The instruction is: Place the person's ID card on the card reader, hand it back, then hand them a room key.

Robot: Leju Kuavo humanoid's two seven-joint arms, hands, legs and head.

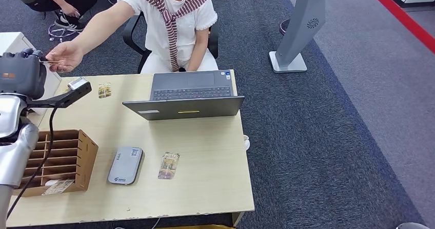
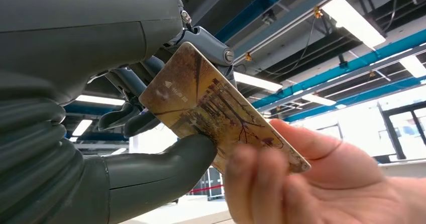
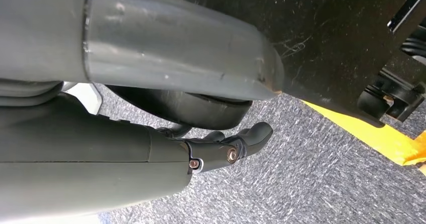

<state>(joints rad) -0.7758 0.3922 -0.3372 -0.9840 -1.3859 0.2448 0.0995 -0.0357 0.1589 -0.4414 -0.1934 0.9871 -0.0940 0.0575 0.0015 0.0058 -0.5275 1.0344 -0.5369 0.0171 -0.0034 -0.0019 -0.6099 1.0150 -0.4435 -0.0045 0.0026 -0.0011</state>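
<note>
My left hand is raised at the table's far left corner. It pinches one end of a brown picture card between its thumb and its dark fingers. A person's hand grips the other end of the same card; their arm reaches out from the chair behind the table. The grey card reader lies flat at the table's front, with a second picture card beside it on its right. My right hand hangs low over the carpet, fingers loose, holding nothing.
A wooden slotted box with cards in it stands at the front left. An open laptop sits at the back middle, a small card to its left. A grey stand rises on the carpet at right.
</note>
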